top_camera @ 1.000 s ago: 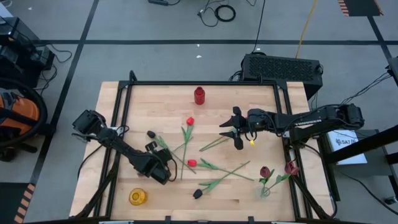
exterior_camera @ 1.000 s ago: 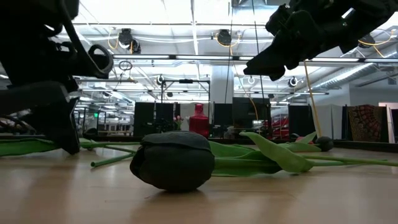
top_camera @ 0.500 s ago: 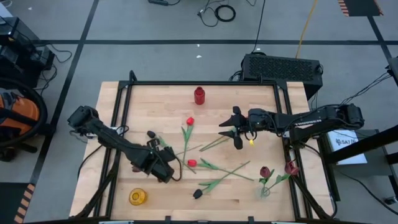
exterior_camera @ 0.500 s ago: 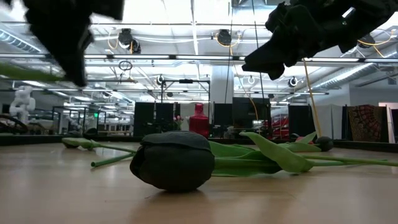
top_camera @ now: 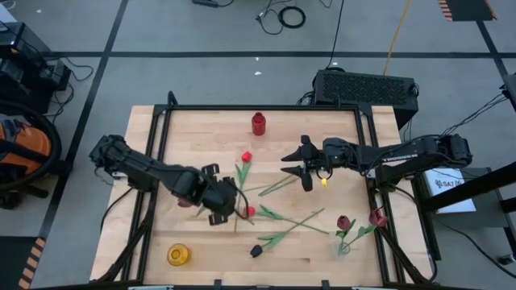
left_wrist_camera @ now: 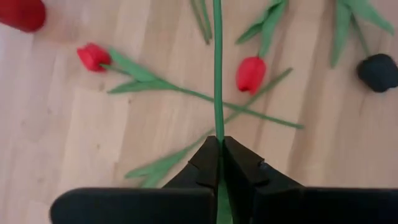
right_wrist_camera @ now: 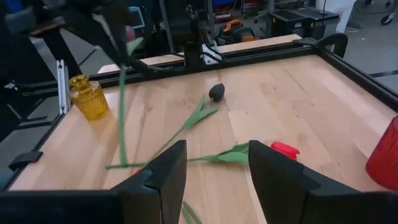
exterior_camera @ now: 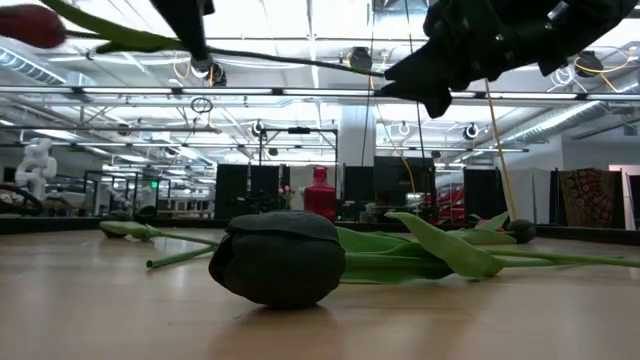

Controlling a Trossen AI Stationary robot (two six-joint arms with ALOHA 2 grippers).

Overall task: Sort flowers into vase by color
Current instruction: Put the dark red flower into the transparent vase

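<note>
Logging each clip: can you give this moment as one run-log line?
left hand: shut on thin green tulip stem, lifted off wooden table | right hand: open, hovering | clear glass vase: two maroon tulips

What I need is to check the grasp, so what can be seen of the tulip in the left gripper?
The held tulip looks artificial, with a dark red head, a thin green stem and a long green leaf. The left gripper is shut on the stem, which runs straight out from between its fingers. The low view shows it lifted well clear of the table, lying roughly level. Only the fingers touch it.
</note>
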